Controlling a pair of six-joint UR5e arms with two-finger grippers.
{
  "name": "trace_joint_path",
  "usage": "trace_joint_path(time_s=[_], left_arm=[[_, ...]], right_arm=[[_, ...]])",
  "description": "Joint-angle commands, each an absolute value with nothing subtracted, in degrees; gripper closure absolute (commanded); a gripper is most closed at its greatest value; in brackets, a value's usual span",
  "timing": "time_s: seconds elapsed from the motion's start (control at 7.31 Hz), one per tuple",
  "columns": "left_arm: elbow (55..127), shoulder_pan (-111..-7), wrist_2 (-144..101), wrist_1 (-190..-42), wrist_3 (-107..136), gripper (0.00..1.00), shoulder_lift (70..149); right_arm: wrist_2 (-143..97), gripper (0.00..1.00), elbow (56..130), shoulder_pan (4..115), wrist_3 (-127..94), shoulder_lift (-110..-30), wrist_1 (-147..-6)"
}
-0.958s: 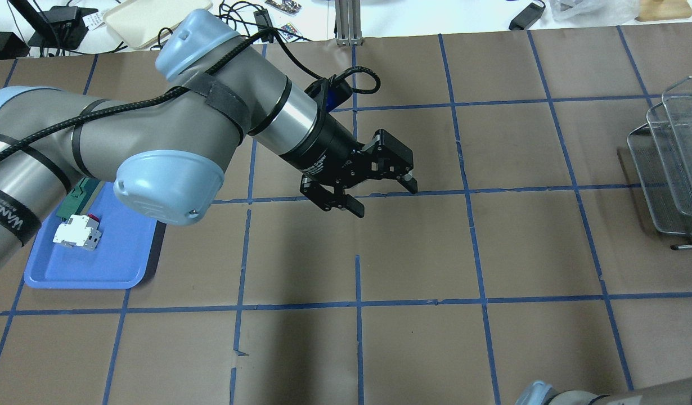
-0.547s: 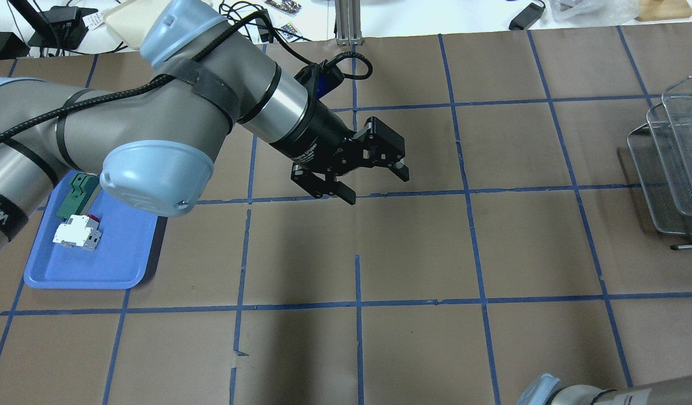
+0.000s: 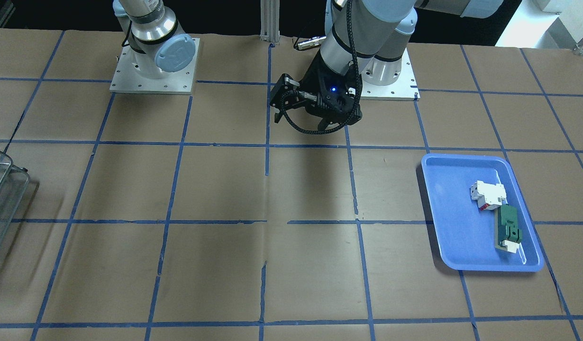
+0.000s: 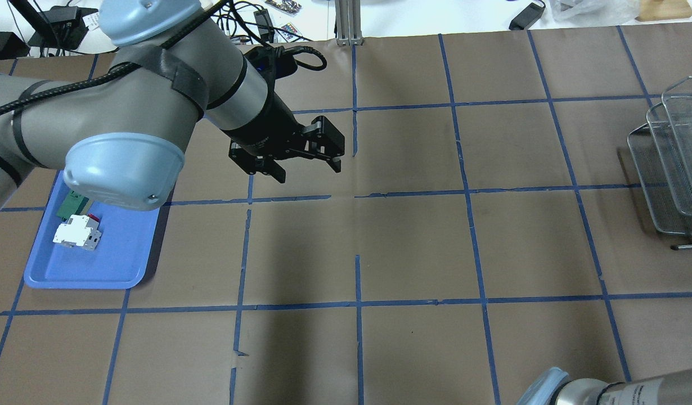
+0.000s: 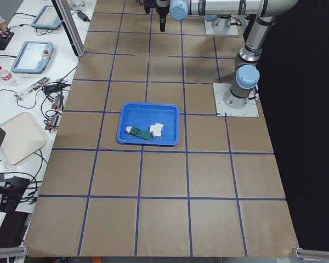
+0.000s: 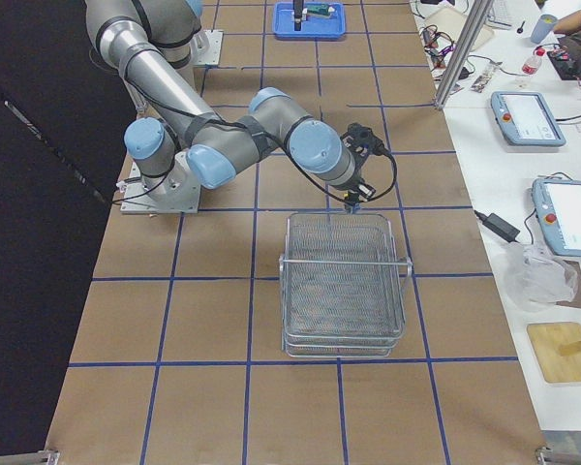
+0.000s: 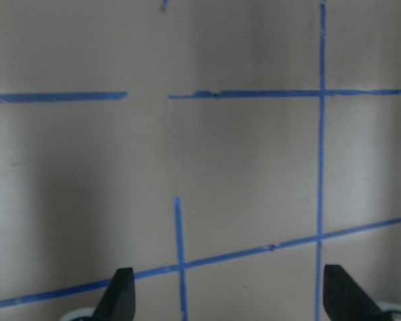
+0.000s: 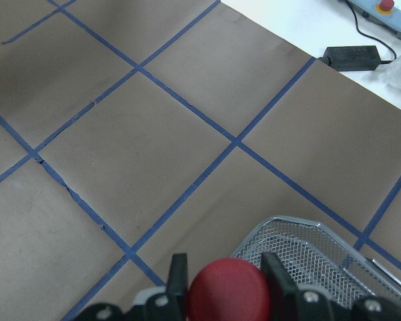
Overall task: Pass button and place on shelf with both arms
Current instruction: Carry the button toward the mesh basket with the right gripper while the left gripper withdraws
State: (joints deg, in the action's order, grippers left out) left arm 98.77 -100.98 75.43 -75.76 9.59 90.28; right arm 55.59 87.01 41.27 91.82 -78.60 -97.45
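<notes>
the paper-covered table [image 4: 413, 247] carries everything. the left arm [image 4: 126, 112] reaches over its left half; the right arm [image 6: 232, 150] stretches to the wire-mesh shelf [image 6: 344, 281] at the far right end. the blue tray [image 4: 98, 264] sits near the left arm's side. the left gripper [image 4: 308, 169] hovers above bare paper, jaws spread wide with nothing between them. the right gripper [image 8: 226, 277] is clamped on the button [image 8: 228, 294], red cap toward the wrist camera, right at the shelf's near rim; whether it is over the mesh or just short of it i cannot tell.

risks, as i judge them: letting go short of the rim would drop the button onto the table, where the round cap could let it roll. coming down too close to the rim could knock a finger against the wire. set down tilted, the short body may topple on the thin rods.

counts: two arms, two grippers, one shelf, one tray, one white block [image 3: 488, 194], one green-and-white part [image 3: 508, 229], one button.
</notes>
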Motion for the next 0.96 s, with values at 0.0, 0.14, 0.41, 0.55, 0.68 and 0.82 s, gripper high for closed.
trace_joint_path(time_s=[0.0,0.14,0.41,0.55,0.68,0.82], left_arm=[[100.2,-99.1,84.8,-76.5,6.9,0.0,86.8],[99.7,-95.1,85.2,-81.0,0.4,0.0,86.1],[96.3,-89.0,86.7,-82.8,-3.3,0.0,86.3],[92.5,-88.8,86.7,-85.2,-4.3,0.0,88.0],[90.5,-88.8,86.7,-88.8,-4.4,0.0,88.7],[90.7,-89.0,86.7,-89.0,-5.2,0.0,88.4]], right_arm=[[55.6,1.0,88.8,39.9,92.8,-77.2,-98.3],[56.2,1.0,89.0,39.4,92.4,-77.1,-98.2],[59.2,0.92,90.2,38.3,92.3,-76.6,-98.2],[61.8,0.67,90.3,38.3,90.7,-76.7,-97.5],[62.0,0.19,90.4,38.3,87.0,-76.2,-97.3],[62.0,0.17,90.4,38.3,86.4,-76.3,-97.6]])
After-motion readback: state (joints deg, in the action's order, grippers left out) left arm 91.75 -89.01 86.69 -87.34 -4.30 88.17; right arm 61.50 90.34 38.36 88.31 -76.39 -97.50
